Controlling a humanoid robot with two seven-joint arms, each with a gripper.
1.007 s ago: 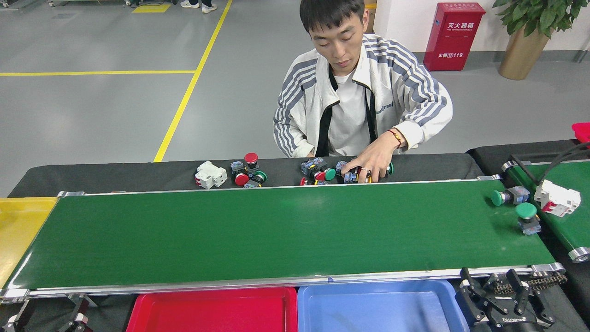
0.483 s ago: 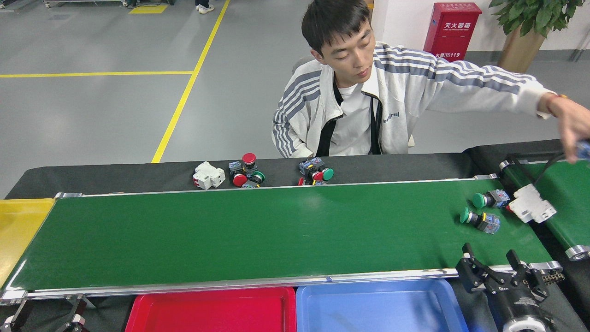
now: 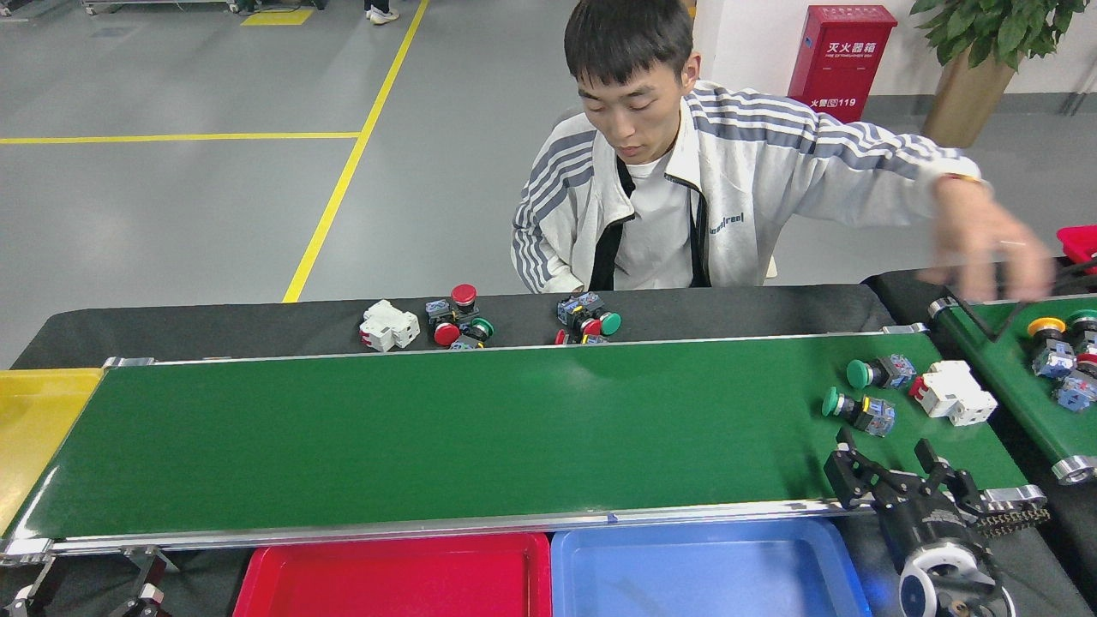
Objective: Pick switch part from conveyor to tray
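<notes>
currently the right pincer (image 3: 887, 467) hovers open and empty over the near edge of the conveyor (image 3: 471, 437) at its right end. the nearest switch part (image 3: 857, 410), green-capped, lies on the belt just beside the pincer at about 11 o'clock, long axis roughly crosswise, cap pointing to 9 o'clock. the left pincer is out of view, so the right arm is nearer. the blue tray (image 3: 600, 570) sits at 7 o'clock of the pincer.
</notes>
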